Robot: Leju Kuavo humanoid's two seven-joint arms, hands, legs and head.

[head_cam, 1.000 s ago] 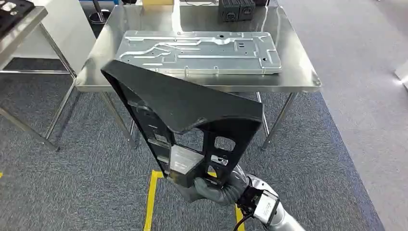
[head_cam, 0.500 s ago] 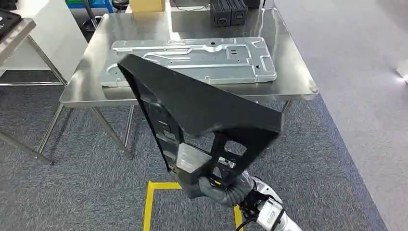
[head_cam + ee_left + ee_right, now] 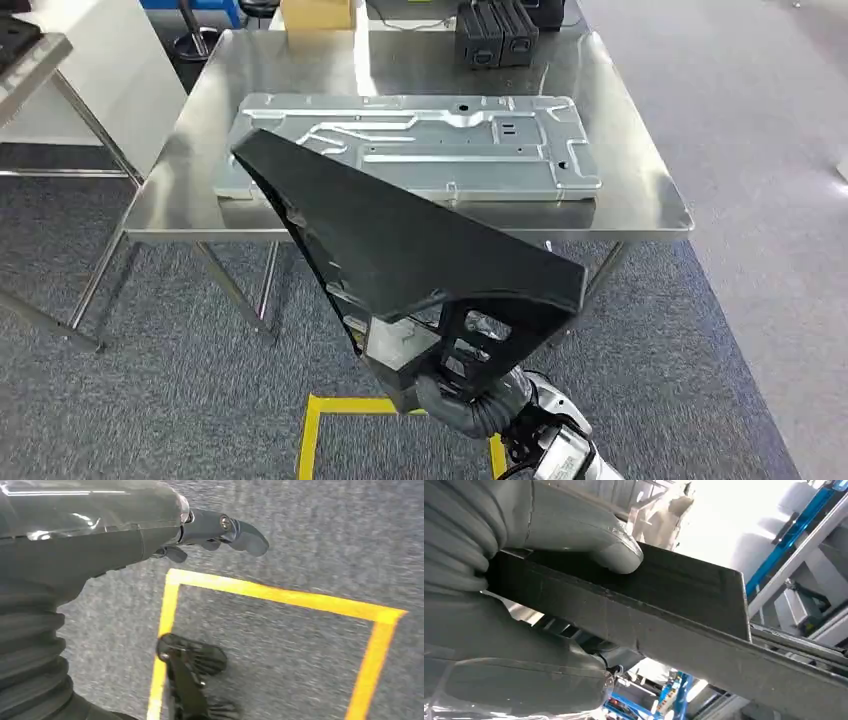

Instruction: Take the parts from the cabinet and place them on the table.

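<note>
A black panel (image 3: 400,240) is gripped at its lower end by the right hand (image 3: 450,395), before a steel table (image 3: 640,200). A metal plate (image 3: 420,145) and black boxes (image 3: 497,32) are carried there; the left hand (image 3: 220,532) is released, fingers apart

Factory workshop: steel table (image 3: 640,190), stamped metal panel (image 3: 420,145), yellow floor tape (image 3: 312,440)

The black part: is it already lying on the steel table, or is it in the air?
In the air. The right hand grips the black part at its lower end, tilted above the carpet, in front of the steel table.
</note>
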